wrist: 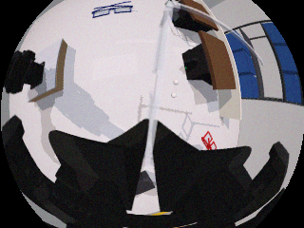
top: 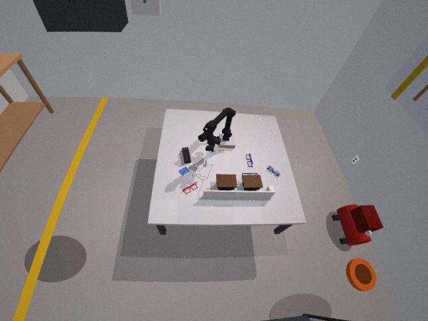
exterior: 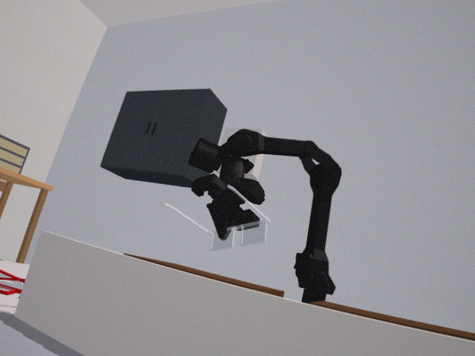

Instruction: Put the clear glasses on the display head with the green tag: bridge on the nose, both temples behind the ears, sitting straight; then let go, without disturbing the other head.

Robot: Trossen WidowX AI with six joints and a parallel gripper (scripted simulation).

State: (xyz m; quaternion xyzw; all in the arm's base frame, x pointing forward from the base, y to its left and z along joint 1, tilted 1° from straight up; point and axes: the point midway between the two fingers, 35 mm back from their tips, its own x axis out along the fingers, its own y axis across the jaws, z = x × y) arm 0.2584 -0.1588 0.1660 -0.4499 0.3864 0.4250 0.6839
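My gripper (top: 209, 148) (exterior: 229, 228) (wrist: 150, 123) is shut on the clear glasses (exterior: 245, 234) and holds them in the air above the table (top: 225, 210), left of and behind the heads. The lenses hang below the fingers and both temples stick out, unfolded. In the wrist view one temple (wrist: 161, 70) shows as a pale line running away from the fingers. The two display heads (top: 226, 180) (top: 252, 181) show as brown-topped blocks side by side behind a white board (top: 238, 194) (exterior: 153, 306). No green tag shows in any view.
Red glasses (top: 190, 186) (wrist: 209, 141) lie left of the board. Two blue pairs (top: 249, 159) (top: 273, 170) lie right of the arm. A black case (top: 186, 154) and a blue cloth (top: 183, 170) lie on the table's left. The arm's base (top: 227, 143) stands at the back.
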